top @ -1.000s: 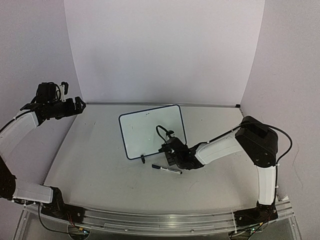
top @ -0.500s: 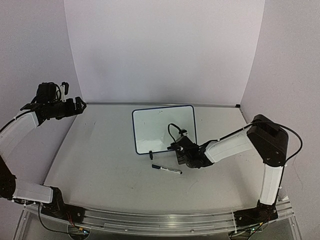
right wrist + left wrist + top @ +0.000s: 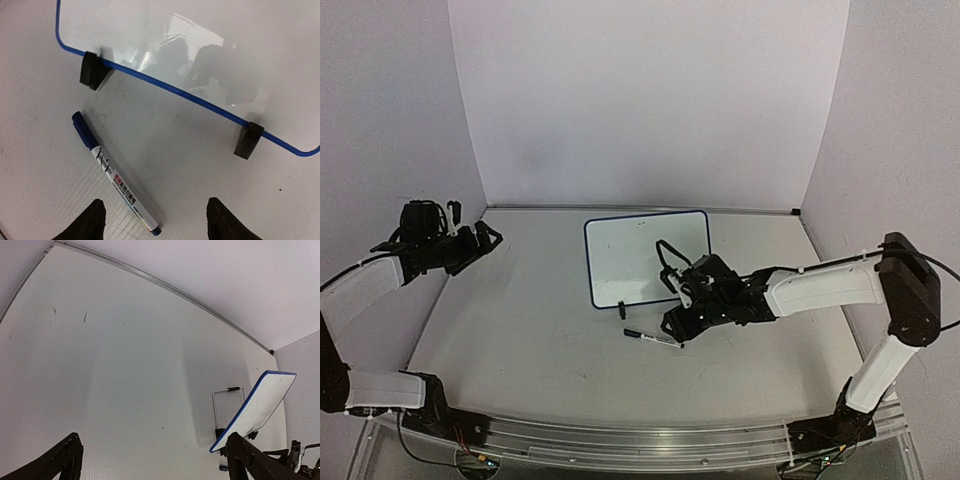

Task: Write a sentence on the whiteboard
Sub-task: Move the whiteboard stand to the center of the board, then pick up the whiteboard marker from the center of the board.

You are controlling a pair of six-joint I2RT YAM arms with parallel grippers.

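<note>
Whiteboard (image 3: 645,255): 1, stood on 2 clip feet (image 3: 95,70), middle of table (image 3: 520,330). Marker (image 3: 653,338): 1, lay flat just before it. Right gripper (image 3: 678,324): fingers spread, hung over the marker. Left gripper (image 3: 485,240): spread, well apart, far left.

The whiteboard (image 3: 200,30) stands on two black feet (image 3: 92,71) clipped to its blue bottom edge, one near each corner. A white pen (image 3: 114,175) with a blue cap lies flat on the table (image 3: 200,165) near the left foot, not touching it. The right gripper (image 3: 156,222) has its two fingers (image 3: 85,222) wide apart
</note>
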